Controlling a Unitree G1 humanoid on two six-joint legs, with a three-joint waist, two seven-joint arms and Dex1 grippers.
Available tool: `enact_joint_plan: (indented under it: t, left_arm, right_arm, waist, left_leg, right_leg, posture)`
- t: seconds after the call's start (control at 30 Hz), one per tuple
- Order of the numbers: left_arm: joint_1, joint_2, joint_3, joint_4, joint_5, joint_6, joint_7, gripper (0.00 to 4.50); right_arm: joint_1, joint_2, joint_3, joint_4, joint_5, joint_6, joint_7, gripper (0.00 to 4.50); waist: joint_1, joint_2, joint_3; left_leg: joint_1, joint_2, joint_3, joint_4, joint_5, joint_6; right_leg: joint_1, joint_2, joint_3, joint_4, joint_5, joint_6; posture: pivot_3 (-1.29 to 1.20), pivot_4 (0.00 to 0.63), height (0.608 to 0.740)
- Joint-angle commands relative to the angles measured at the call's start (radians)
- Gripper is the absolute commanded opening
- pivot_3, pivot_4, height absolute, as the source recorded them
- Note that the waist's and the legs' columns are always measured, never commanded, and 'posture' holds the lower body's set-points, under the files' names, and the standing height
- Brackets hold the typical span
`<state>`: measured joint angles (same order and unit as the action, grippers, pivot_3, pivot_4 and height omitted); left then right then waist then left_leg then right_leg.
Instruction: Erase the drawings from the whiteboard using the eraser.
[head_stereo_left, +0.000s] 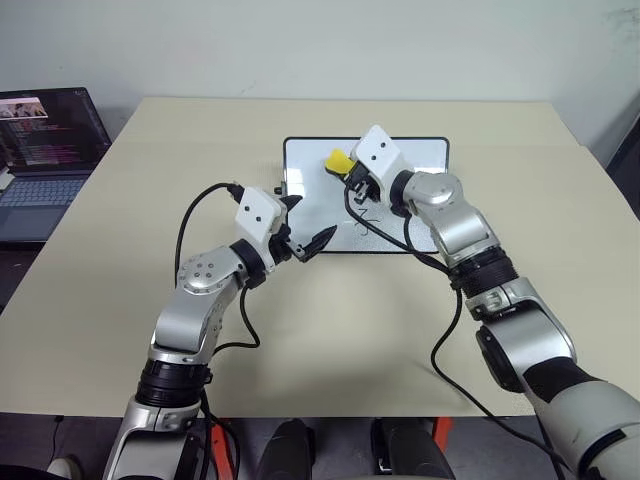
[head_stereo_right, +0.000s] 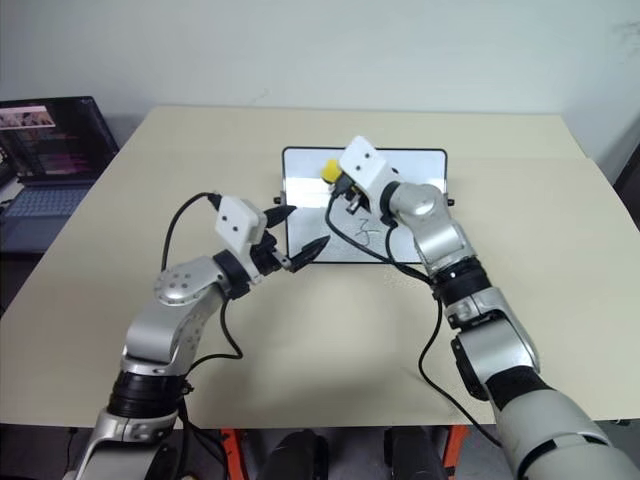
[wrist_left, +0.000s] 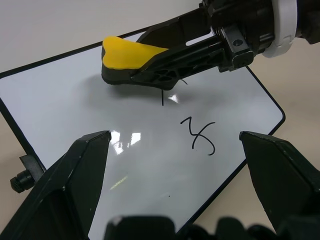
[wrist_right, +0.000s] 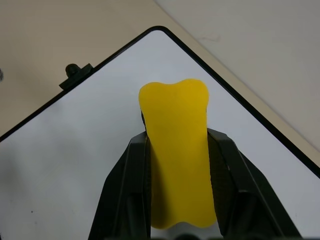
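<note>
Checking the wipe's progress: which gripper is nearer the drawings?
Right. The right gripper, shut on the eraser, sits beside the drawings; the open left gripper waits at the whiteboard's near edge.

**Almost no readable writing**

The whiteboard carries only the drawings: one looping black stroke that looks a little like a letter, and a short vertical line, but neither can be read as a character. The laptop screen shows coloured text lines, too small to read.
</note>
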<state>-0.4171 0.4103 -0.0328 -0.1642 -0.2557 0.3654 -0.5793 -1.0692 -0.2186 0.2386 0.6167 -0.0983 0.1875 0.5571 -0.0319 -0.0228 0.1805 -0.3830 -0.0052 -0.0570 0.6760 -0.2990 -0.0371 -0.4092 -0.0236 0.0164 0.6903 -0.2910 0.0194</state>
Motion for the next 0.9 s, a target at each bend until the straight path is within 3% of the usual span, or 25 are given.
enact_joint_plan:
  t: [0.03, 0.47, 0.9]
  left_arm:
    - [0.002, 0.004, 0.012, -0.054, -0.003, -0.008, 0.004, 4.50]
    - [-0.019, 0.001, 0.005, -0.036, -0.002, -0.011, -0.005, 4.50]
    - [-0.023, 0.022, 0.028, -0.038, 0.000, -0.008, 0.000, 4.50]
  right_arm:
    - [-0.044, -0.010, -0.030, 0.022, -0.007, -0.051, -0.020, 1.19]
    - [-0.074, -0.050, -0.057, 0.164, -0.025, -0.129, -0.087, 1.19]
    - [-0.019, 0.018, -0.056, 0.172, -0.014, -0.116, -0.119, 1.19]
  waist:
    - [0.000, 0.000, 0.000]
    - [0.000, 0.000, 0.000]
    - [-0.002, 0.000, 0.000]
  left_leg:
    - [0.000, 0.000, 0.000, 0.000, 0.000, 0.000]
    - [0.000, 0.000, 0.000, 0.000, 0.000, 0.000]
    - [0.000, 0.000, 0.001, 0.000, 0.000, 0.000]
  right_leg:
    - [0.000, 0.000, 0.000, 0.000, 0.000, 0.000]
    - [0.000, 0.000, 0.000, 0.000, 0.000, 0.000]
    - [0.000, 0.000, 0.000, 0.001, 0.000, 0.000]
  posture:
    - [0.00, 0.150, 0.740]
    - [0.00, 0.150, 0.740]
    - [0.00, 0.150, 0.740]
